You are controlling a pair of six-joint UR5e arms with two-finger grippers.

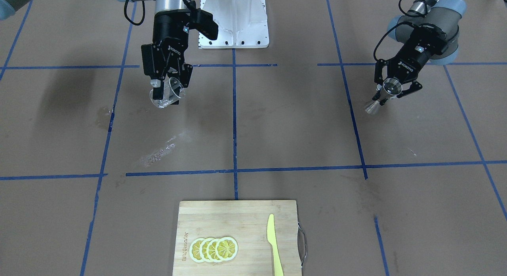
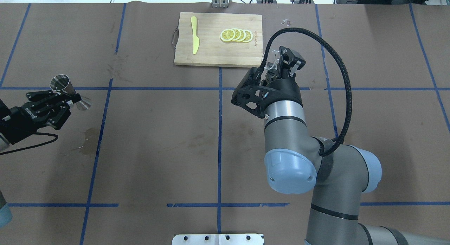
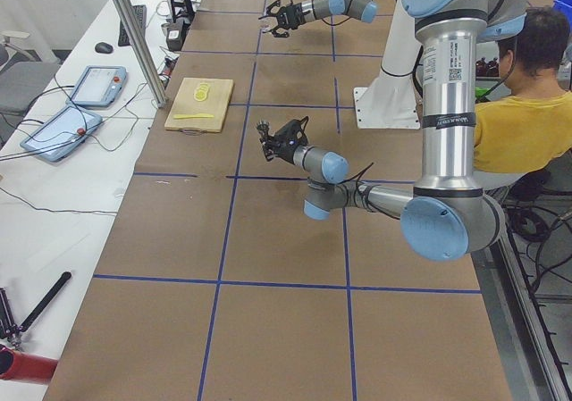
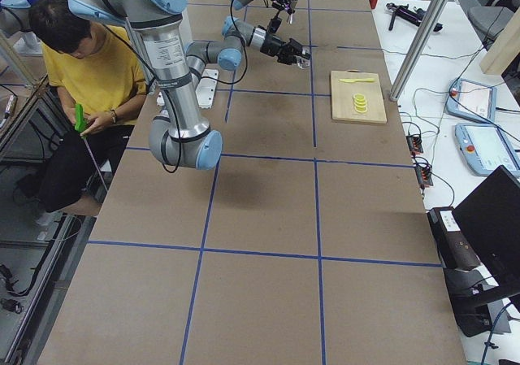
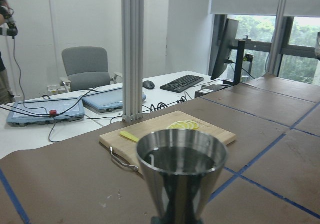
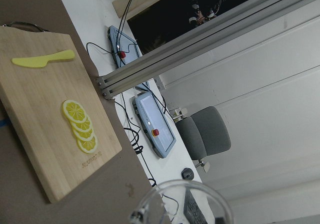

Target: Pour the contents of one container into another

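- The right end effector (image 1: 168, 94) is closed around the cup (image 1: 165, 98) and holds it in the air over the right half of the tabletop (image 1: 277, 129), toward the far edge. The cup looks tipped, not level.
- The left end effector (image 1: 393, 90) is clamped narrow on the jigger (image 1: 372, 106) at its waist. It is also off the surface, over the left half near the left end, and it leans too.
- The two vessels are well apart, so I judge the pour has not started. I cannot tell whether the clear cup holds any liquid.
- First worry: the cup is tipped this far from the jigger, so anything in it could spill on the paper during the carry. There is a pale smear (image 1: 158, 153) on the tabletop below it.
- Second: the jigger's mouth is small and slanted. A fast tilt or a slightly off line-up would send the stream past the rim.
- Third: smooth glass held between two pads may slip or rotate as I roll the wrist, and the jigger could pivot at its thin waist if bumped.
- Fourth: bringing both arms to the middle risks the end effectors knocking together.
- The board (image 1: 237, 220) at the far edge is out of the path.
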